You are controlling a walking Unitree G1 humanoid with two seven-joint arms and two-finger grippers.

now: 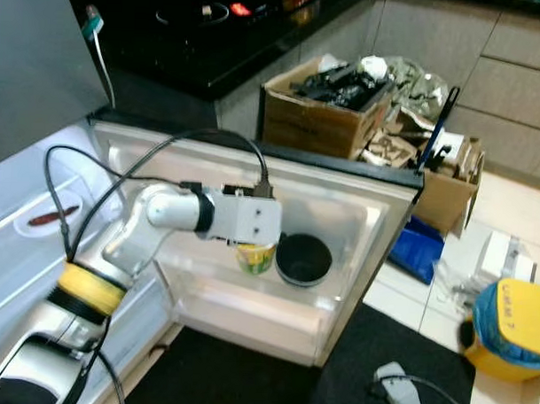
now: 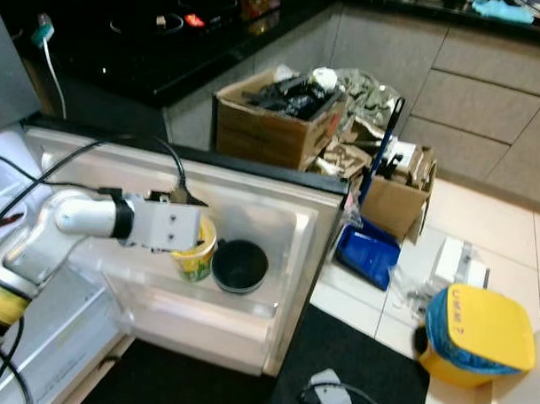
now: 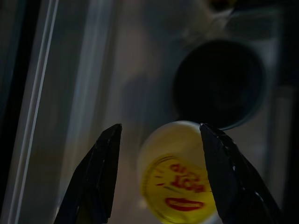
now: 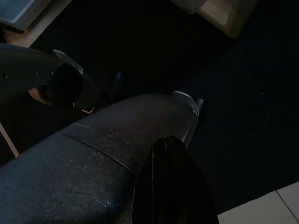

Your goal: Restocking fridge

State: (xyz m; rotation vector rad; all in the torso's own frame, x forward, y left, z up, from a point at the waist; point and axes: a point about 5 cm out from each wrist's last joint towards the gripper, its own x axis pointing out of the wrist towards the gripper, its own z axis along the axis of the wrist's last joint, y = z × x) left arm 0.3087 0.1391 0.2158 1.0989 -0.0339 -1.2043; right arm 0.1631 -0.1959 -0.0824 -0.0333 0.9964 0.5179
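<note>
1. The open fridge door [image 1: 377,184] lies swung out before the robot, its inner shelf facing up. Its black top edge runs from the dark counter towards the boxes; its lower rim ends at the dark mat [image 1: 246,378].
2. Two cardboard boxes of clutter [image 1: 322,106] stand on the tiled floor just beyond the door's far edge, with a blue dustpan [image 1: 417,247] at the door's corner. That side is crowded; bare tiles and the mat lie beside and below the door.
3. One yellow, blue-lined container [image 1: 514,330] sits on the tiles, well apart from the door.
4. The left arm reaches across the door shelf from the fridge body side.
5. One dark round bowl [image 1: 303,258] rests in the door shelf, with free shelf beyond it towards the corner.
6. One yellow-lidded cup [image 3: 180,179] stands in the shelf just beside the bowl; whether they touch is unclear.
7. The left gripper [image 3: 161,172] hangs over the cup, fingers spread wide to either side of the lid, not clamped.
8. The right gripper [image 4: 175,182] hangs in shade over the mat; its finger spacing cannot be told.
</note>
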